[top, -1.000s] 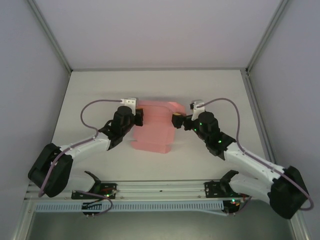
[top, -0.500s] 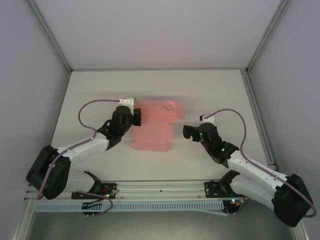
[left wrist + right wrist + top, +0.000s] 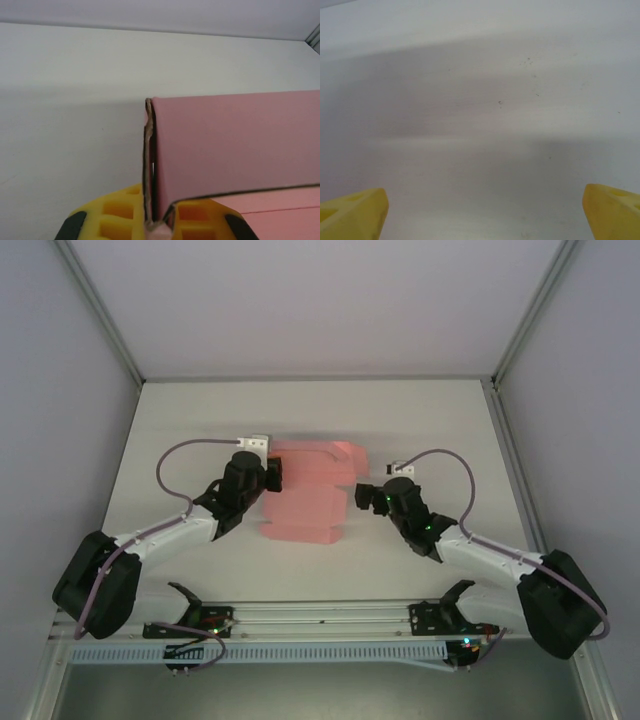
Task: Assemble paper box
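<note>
The paper box (image 3: 305, 495) is pale pink card, partly folded, lying mid-table between the two arms. My left gripper (image 3: 276, 476) is shut on the box's left edge. In the left wrist view the yellow pads (image 3: 122, 215) pinch a doubled card edge, and a pink panel (image 3: 235, 145) stretches off to the right. My right gripper (image 3: 358, 492) sits just right of the box, apart from it. Its yellow fingertips (image 3: 355, 215) stand wide apart over bare table, so it is open and holds nothing.
The white table (image 3: 440, 430) is walled by grey panels at the back and on both sides. A metal rail (image 3: 320, 620) with cable track runs along the near edge by the arm bases.
My right gripper moved off from the box's right end, pulled back, then swung left again towards the box. The box settled lower and flatter. The left gripper kept its hold.
</note>
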